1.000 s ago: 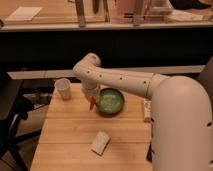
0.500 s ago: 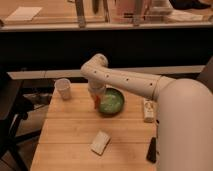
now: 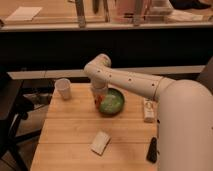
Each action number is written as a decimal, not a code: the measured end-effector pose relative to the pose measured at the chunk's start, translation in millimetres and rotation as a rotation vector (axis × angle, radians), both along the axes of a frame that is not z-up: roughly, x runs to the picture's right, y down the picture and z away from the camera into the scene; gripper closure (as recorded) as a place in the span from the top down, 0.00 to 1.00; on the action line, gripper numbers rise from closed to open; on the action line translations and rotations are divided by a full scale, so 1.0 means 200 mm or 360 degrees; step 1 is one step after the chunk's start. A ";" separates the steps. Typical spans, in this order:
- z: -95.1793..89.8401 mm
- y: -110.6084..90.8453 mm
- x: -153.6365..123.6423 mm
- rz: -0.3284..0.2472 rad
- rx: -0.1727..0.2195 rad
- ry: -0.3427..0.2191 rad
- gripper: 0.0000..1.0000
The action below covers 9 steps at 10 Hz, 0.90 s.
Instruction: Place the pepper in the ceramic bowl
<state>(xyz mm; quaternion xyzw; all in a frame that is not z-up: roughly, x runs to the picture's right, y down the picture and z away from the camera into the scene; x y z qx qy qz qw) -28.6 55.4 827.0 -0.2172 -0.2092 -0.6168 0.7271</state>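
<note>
My gripper [image 3: 98, 99] hangs from the white arm over the wooden table [image 3: 70, 130], at the left rim of the ceramic bowl [image 3: 113, 103]. It is shut on the pepper [image 3: 96, 103], a small red-orange piece that shows just below the fingers and over the bowl's left edge. The bowl is round, shallow and green, and stands at the middle back of the table. The arm hides part of the bowl's far left rim.
A white paper cup [image 3: 63, 88] stands at the back left. A pale beige block [image 3: 100, 142] lies near the front middle. A small white carton [image 3: 148, 110] and a black object [image 3: 152, 149] sit on the right side. A dark chair [image 3: 9, 107] is left of the table.
My gripper has moved right with the pepper, from between the cup and the bowl to the bowl's left rim. Nothing else has moved.
</note>
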 end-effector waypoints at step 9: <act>0.06 -0.02 0.06 0.0059 -0.0007 0.0014 0.01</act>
